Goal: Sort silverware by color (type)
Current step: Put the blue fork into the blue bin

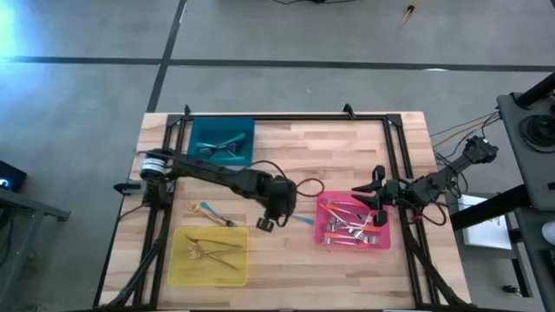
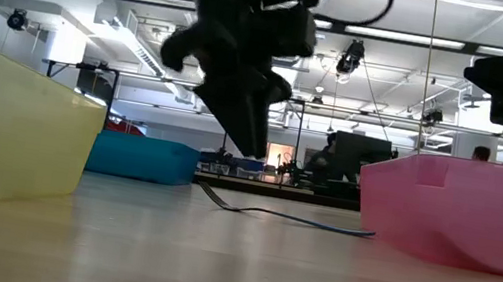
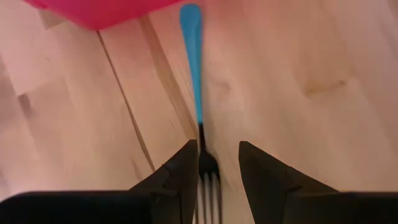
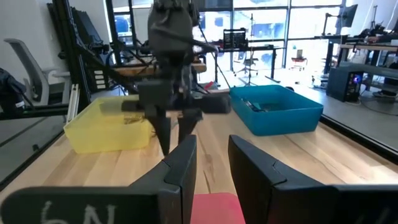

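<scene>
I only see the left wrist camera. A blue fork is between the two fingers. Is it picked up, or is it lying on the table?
Observer: Lying flat. In the low view the teal fork rests on the table, and the left end effector hangs above it, open.
Operator: Where does it go?
Observer: In the high view the teal tray sits at the table's upper left corner, with teal forks inside.
Operator: What's the other arm doing?
Observer: The right end effector hovers over the pink tray, open.
</scene>
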`<state>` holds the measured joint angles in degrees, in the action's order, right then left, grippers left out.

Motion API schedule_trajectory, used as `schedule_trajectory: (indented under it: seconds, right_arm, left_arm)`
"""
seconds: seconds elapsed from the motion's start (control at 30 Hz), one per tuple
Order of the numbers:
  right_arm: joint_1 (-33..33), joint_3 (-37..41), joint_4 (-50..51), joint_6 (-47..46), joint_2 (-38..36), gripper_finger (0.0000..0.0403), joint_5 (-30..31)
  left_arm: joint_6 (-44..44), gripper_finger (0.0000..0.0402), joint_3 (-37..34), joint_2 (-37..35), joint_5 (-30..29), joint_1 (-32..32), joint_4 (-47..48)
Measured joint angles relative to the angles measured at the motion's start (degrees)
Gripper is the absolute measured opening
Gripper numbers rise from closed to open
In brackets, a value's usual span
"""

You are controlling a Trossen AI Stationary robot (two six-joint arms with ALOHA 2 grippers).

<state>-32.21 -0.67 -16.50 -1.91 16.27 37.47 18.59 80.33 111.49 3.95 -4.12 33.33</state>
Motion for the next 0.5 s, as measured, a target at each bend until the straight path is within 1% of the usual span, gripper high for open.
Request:
schedule_trajectory:
  seconds: [0.1,0.3,0.5]
  right_arm:
    - [0.0,0.0,0.0,0.0,0.0,0.0086,0.0]
    - [0.0,0.0,0.0,0.0,0.0,0.0086,0.0]
    - [0.0,0.0,0.0,0.0,0.0,0.0086,0.0]
  left_arm:
    - [0.1,0.0099,2.4,3.2,0.0,0.0,-0.4]
    - [0.2,0.0084,7.8,9.6,0.0,0.4,0.1]
    - [0.2,0.0076,14.8,16.1,0.0,0.4,8.0]
